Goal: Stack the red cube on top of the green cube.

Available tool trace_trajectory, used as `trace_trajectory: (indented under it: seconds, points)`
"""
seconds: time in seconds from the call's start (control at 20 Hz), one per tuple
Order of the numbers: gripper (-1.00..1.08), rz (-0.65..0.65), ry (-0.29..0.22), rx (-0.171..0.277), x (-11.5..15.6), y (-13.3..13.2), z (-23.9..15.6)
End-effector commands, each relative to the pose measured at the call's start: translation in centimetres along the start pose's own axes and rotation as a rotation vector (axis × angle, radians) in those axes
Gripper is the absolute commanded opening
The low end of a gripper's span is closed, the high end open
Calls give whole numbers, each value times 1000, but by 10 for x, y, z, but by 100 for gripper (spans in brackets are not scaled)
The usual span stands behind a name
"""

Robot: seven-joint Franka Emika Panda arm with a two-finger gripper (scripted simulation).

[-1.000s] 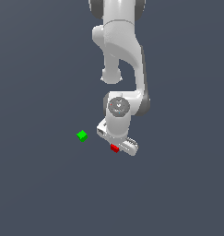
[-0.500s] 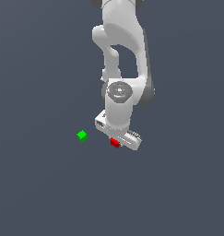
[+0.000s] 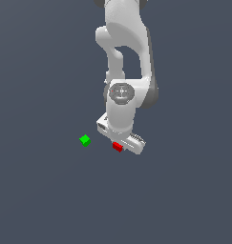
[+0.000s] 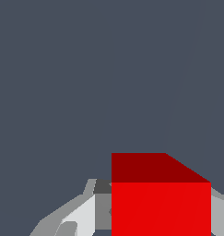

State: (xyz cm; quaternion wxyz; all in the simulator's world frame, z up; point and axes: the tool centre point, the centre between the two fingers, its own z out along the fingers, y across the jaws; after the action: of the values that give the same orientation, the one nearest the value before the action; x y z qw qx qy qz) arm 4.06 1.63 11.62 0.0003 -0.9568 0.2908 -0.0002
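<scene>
Since the earlier frames my arm has drawn upward in the exterior view and the red cube (image 3: 117, 147) has come up with it; the green cube (image 3: 85, 140) has not shifted. My gripper (image 3: 119, 144) now hangs below the white wrist housing, and the red cube shows at its lower edge, partly covered by the gripper. My fingers (image 4: 79, 214) are closed on the red cube (image 4: 160, 208): the wrist view shows the cube seated between them, a grey-white finger pressed against one side face and a sliver of the other finger at the opposite side. The cube's front face is bright red and its upper face darker. Nothing but the plain grey-blue floor (image 4: 85, 83) appears beyond it in that view. In the exterior view, the green cube sits on the floor (image 3: 50, 200) to the exterior view's left of the red cube, near it but apart, with clear floor showing between the two. The green cube is not visible in the wrist view.
</scene>
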Motion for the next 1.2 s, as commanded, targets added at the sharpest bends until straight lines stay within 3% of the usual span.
trace_trajectory:
  seconds: [0.0, 0.25, 0.8, 1.15]
  points:
    - [-100, 1, 1, 0, 2, 10, 2]
    - [-100, 1, 1, 0, 8, 44, 12]
    - [-100, 1, 0, -1, 28, 152, 43]
    - [-100, 1, 0, -1, 36, 186, 53]
